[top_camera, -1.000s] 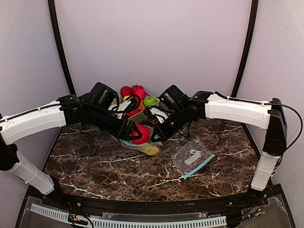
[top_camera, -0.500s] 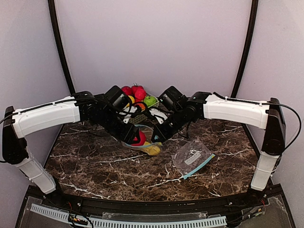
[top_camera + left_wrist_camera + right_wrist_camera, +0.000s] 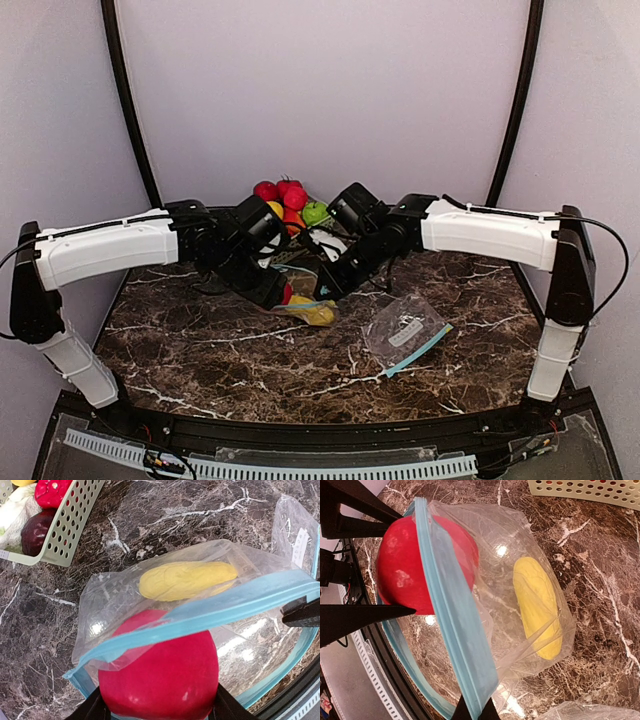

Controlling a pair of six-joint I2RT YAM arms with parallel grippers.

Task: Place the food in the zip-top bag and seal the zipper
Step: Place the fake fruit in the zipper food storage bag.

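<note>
My left gripper point(image 3: 159, 707) is shut on a red toy fruit point(image 3: 160, 675) and holds it in the mouth of the clear zip-top bag point(image 3: 117, 592), partly under the upper blue zipper strip point(image 3: 240, 602). A yellow toy food point(image 3: 187, 580) lies deep in the bag. My right gripper point(image 3: 475, 711) is shut on that upper zipper strip point(image 3: 455, 630) and lifts it, so the mouth stands open. The right wrist view shows the red fruit point(image 3: 402, 570) and the yellow food point(image 3: 537, 607). In the top view both grippers meet at the bag point(image 3: 310, 310).
The pale green basket point(image 3: 70, 525) stands behind the bag with red, purple, green and pale toy foods in it point(image 3: 290, 200). A second clear bag point(image 3: 405, 330) with a blue zipper lies flat to the right on the marble table.
My left arm has moved down, carrying the red fruit from above the bag into its mouth. The right gripper has kept hold of the zipper strip.
</note>
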